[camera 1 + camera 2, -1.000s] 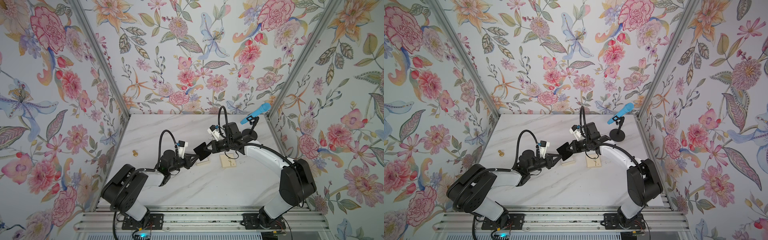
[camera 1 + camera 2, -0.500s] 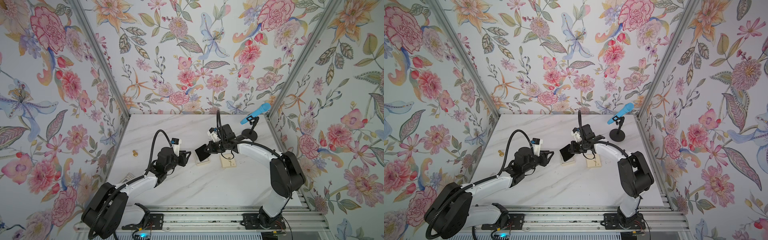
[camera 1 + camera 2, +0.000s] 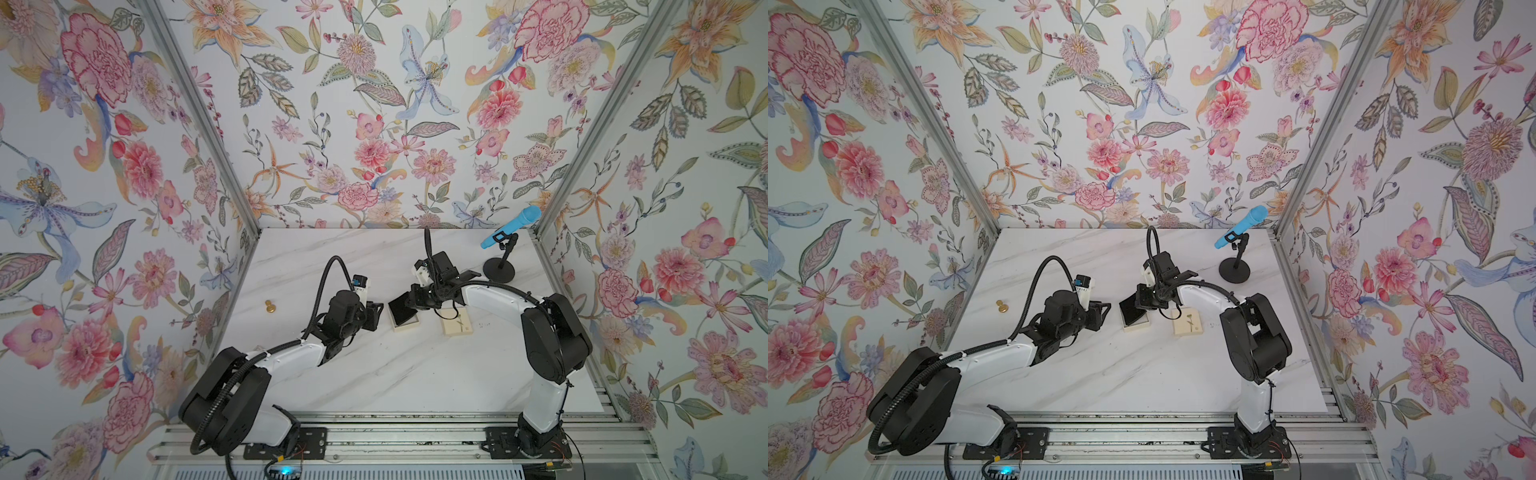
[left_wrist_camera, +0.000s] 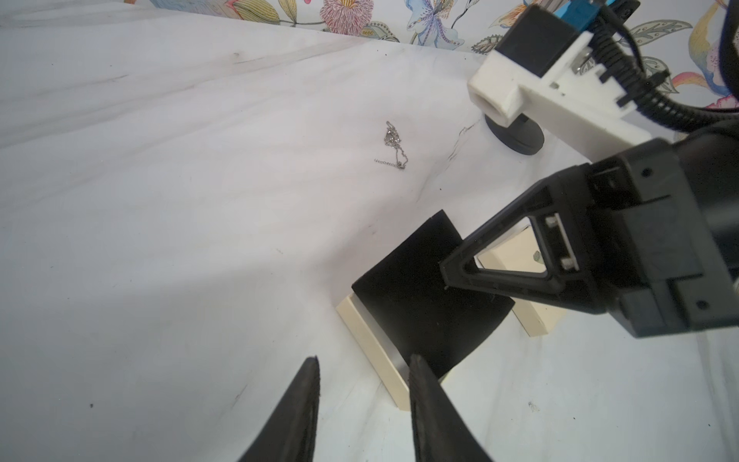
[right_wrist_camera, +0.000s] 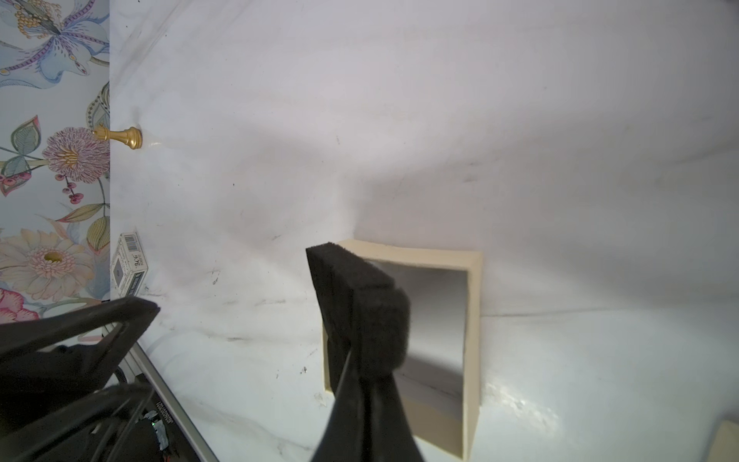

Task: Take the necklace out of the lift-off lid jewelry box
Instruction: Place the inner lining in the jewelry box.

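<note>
One foam pad [image 5: 360, 304] above box base [image 5: 474, 320]

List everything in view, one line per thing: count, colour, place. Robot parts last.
necklace: one, silvery, lying on the table outside the box
box base: one, cream, mid-table, open
foam pad: one, black, tilted up out of the box base
lid: one, cream with a dark stem drawing, flat beside the box base
chess piece: one, gold, near the wall on the robot's left
microphone: one, blue, far right corner
stand: one, black, under the microphone
small carton: one, white with a barcode, at the table's edge
table: one, white marble
left gripper: one, black, open and empty, near the box base
right gripper: one, black, shut on the foam pad
</note>
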`<move>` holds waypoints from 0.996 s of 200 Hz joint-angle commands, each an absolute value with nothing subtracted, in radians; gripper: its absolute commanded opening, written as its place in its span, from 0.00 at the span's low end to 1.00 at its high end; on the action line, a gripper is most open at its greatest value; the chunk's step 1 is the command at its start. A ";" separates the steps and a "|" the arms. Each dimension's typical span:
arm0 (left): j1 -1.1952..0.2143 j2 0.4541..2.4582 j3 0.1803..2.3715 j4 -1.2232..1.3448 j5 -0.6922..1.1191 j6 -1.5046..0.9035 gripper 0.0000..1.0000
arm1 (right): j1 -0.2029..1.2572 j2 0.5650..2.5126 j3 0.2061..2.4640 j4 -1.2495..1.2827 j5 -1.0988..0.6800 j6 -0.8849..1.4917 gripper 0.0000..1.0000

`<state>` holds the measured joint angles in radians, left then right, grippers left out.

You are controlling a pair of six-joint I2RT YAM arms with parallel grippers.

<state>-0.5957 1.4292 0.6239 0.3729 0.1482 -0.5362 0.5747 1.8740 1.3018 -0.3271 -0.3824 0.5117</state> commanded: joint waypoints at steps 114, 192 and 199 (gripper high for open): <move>-0.649 1.549 0.689 0.399 0.097 -0.526 0.39 | 0.563 1.876 1.266 -0.285 -0.457 0.606 0.00; -0.666 1.665 0.746 0.411 0.104 -0.517 0.38 | 0.566 1.888 1.286 -0.354 -0.477 0.530 0.00; -0.667 1.674 0.751 0.411 0.106 -0.517 0.38 | 0.566 1.890 1.286 -0.360 -0.477 0.521 0.00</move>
